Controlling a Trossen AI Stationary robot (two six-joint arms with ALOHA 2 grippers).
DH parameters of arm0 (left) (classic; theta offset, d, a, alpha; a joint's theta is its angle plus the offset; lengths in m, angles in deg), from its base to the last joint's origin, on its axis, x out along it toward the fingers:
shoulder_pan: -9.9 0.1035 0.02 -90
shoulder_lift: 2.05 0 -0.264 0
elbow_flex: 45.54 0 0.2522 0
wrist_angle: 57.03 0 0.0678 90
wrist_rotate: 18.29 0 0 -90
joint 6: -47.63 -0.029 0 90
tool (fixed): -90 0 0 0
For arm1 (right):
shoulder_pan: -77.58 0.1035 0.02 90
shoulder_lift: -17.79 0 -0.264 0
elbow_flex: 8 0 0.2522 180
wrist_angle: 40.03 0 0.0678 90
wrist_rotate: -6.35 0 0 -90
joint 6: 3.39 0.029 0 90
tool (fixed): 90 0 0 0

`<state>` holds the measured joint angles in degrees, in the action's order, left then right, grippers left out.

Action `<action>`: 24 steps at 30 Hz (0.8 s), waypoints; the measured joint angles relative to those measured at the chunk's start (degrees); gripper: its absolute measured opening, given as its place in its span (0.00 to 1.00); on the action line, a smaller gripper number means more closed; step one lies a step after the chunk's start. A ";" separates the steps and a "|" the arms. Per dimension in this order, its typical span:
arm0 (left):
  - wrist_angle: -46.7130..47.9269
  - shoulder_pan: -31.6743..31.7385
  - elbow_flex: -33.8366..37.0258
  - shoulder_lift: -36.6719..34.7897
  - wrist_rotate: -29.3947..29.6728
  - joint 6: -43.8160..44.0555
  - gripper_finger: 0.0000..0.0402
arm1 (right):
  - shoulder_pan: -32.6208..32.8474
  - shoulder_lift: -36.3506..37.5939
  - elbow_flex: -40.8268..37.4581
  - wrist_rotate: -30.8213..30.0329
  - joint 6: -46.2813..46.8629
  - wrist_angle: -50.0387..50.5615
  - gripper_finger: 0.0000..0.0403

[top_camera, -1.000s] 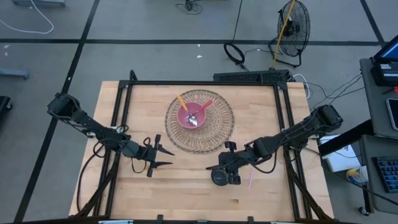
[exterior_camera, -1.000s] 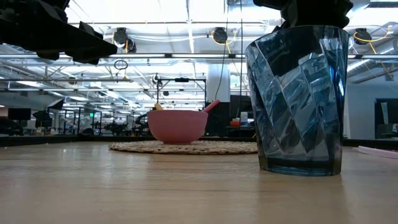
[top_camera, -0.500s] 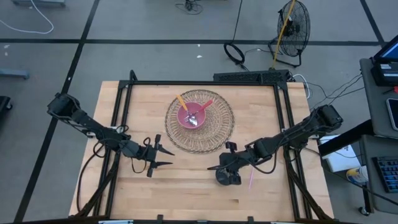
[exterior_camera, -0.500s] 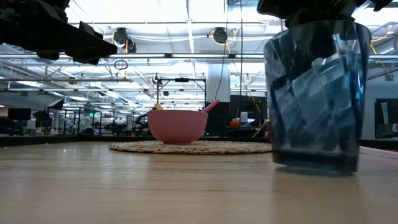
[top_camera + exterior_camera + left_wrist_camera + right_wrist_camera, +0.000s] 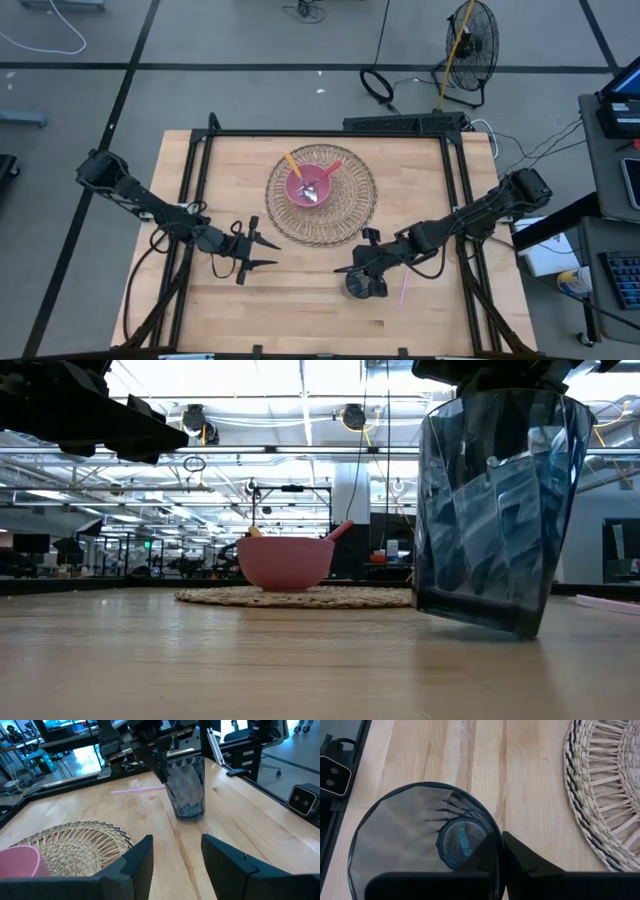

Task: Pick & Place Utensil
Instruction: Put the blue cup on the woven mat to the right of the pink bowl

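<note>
Tumbler [image 5: 495, 510] now tilted, base lifted at one side off the wooden table [image 5: 300, 300], where a second ago stood flat and upright; also shifted a little to the right in the high view. Right gripper [image 5: 366, 272] clamped on the glass rim, fingers [image 5: 512, 857] pinching the wall, one inside and one outside; a second ago jaws stood wider. Left gripper [image 5: 262, 252] unchanged, spread apart and holding nothing, hovering just beside the woven mat [image 5: 321, 195] on its left side. Pink straw [image 5: 404, 290] flat on the wood just beside the tumbler on its right, near the right frame rail, same spot as before. Open wood along the whole near edge, between the two grippers and left of the left arm; far corners of the table likewise bare. Black frame rails bordering left, right and far sides. Pink bowl [image 5: 310, 185] centred on the mat, well apart from the tumbler, holding a yellow-handled utensil [image 5: 291, 161] leaning toward the far left and a red-handled utensil [image 5: 331, 167] leaning toward the far right. Tumbler itself holding nothing, base seen clear through the right wrist view.
</note>
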<state>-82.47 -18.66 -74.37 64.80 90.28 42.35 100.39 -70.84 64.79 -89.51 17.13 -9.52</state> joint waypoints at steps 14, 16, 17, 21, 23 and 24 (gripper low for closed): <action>0.04 -0.01 0.00 0.00 0.02 -0.01 0.42 | -1.73 2.28 -0.04 0.09 -1.57 0.79 0.01; 0.07 -0.01 0.00 0.00 0.00 -0.09 0.42 | -2.13 3.74 -0.07 -0.01 -1.97 2.39 0.01; 0.11 -0.01 0.00 0.00 0.02 -0.07 0.42 | -2.60 4.61 -0.05 0.04 -2.41 2.19 0.01; 0.12 0.05 0.00 0.00 0.02 -0.11 0.42 | -4.76 8.98 -0.01 -1.74 -3.91 5.45 0.01; 0.06 0.05 0.00 0.00 0.02 -0.13 0.42 | -6.26 11.17 0.00 -2.90 -4.75 7.11 0.01; 0.04 0.05 0.00 -0.03 0.02 -0.09 0.42 | -7.12 12.34 0.00 -3.50 -5.30 8.66 0.01</action>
<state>-82.42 -18.61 -74.37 64.77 90.30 42.26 93.27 -58.49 64.79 -93.01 11.83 -0.86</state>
